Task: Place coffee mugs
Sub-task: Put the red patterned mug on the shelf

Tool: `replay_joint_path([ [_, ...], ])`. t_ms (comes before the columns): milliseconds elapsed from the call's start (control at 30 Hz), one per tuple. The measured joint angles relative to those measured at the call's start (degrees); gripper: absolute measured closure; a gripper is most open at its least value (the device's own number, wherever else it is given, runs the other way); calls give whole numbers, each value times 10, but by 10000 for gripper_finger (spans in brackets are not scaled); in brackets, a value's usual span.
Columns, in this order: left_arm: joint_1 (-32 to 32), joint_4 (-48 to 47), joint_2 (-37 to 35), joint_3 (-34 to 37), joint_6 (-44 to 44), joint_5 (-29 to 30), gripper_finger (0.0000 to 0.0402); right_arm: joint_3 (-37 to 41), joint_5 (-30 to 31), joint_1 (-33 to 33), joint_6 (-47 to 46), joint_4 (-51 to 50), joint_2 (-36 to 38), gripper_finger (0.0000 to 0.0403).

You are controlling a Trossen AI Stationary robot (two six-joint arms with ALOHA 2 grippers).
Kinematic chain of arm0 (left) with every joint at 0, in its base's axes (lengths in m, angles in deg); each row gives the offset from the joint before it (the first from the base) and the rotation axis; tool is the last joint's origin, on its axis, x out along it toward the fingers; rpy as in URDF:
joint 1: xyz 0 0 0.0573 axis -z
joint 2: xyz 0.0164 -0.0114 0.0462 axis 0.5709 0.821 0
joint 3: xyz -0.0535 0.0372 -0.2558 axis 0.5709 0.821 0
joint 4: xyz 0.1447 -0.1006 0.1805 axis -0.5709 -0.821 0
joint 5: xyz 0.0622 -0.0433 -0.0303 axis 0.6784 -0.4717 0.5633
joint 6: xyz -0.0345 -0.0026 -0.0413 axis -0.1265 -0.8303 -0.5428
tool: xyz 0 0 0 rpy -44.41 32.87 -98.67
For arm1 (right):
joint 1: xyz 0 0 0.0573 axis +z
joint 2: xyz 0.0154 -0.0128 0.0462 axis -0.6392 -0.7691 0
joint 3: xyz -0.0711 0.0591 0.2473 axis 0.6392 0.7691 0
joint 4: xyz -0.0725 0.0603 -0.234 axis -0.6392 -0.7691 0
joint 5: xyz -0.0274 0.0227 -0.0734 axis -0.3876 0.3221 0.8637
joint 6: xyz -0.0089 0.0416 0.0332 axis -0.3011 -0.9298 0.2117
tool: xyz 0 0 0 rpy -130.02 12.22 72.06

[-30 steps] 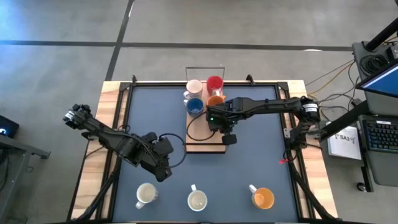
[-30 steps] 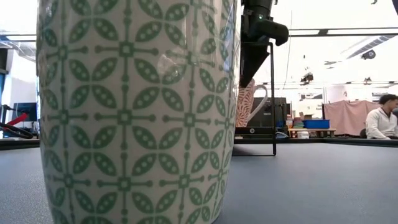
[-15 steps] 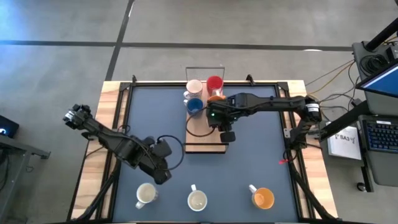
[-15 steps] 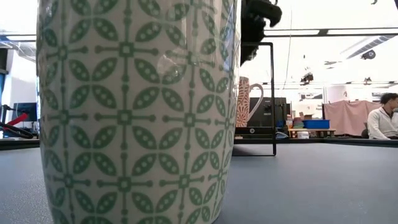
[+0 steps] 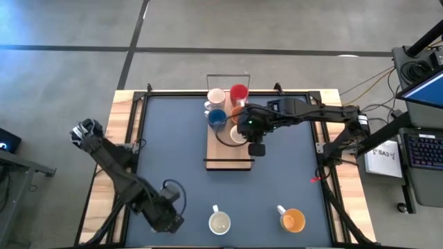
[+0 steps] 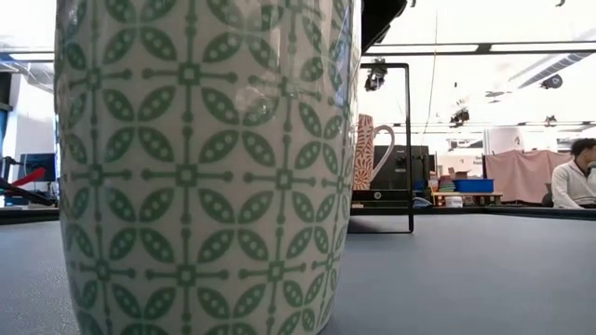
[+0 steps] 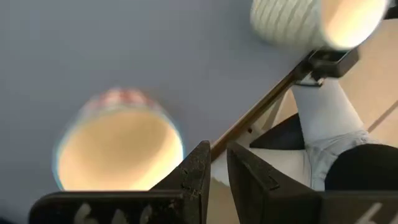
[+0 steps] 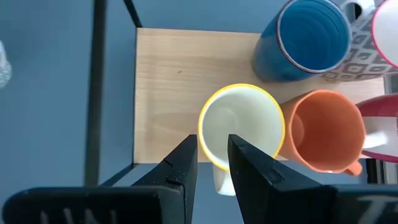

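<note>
Hidden under the left tool [image 5: 168, 220], at the bench's near-left corner: most of a blurred, cream-lined round ceramic mug [image 7: 120, 147]. Cut off at the low view's top and bottom edges: a tall green-and-white leaf-patterned ceramic mug [image 6: 205, 167], blocking nearly everything behind it. Partly covered by the right tool [image 5: 256, 148]: the white yellow-rimmed mug [image 8: 241, 127].

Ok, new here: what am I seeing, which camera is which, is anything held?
Two dark robot arms at a blue table. Cameras: one overhead, one at table level behind a green-patterned white mug, one on each wrist. The long light-wood tray holds a cream mug, red mug, blue mug, orange mug and yellow-rimmed cream mug. The right arm holds its jaws apart above that last one, apparently gripping nothing. The left arm hovers by a pale mug; a white mug and second orange mug stand nearby.
</note>
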Motion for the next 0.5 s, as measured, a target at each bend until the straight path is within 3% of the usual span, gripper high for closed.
replay_joint_path([
  [200, 47, 0, 42, -1, -83, 0, 365, 1, 0, 23, -12, -3, 3, 325],
  [500, 56, -32, 90, -19, -75, -18, 365, 2, 0, 56, -34, -3, 3, 319],
])
